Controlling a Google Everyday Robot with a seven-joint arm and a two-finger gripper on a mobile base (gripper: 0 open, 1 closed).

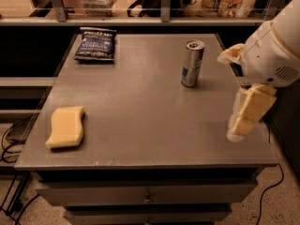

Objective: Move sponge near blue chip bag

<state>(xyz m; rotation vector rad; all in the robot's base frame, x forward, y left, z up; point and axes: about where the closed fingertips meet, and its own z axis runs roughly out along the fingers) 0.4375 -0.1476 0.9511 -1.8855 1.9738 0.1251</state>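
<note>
The sponge (65, 127) lies flat on the table (154, 125), well to the left of the drink can (192, 63) and much nearer the front edge, close to the front-left corner. Nothing touches it. The blue chip bag (96, 44) lies flat too, left of the can and a little further back, near the rear-left corner and well apart from the sponge.

The gripper (241, 121) hangs to the right of the can and nearer the front, over the table's right edge, pointing down. It is fully open. It has hold of nothing, since the sponge rests free on the table.

The likely trouble is the crossing. To reach the sponge the arm must travel left past the can, which stands upright, tall and narrow; a low or wide sweep could tip it and send it rolling.

The sponge sits near two edges, so a descent that lands off-centre could shove it over the edge instead of gripping it. Soft foam may also squash and slip from a shallow hold.

At the far end, the light bag could be nudged backward or covered.
</note>
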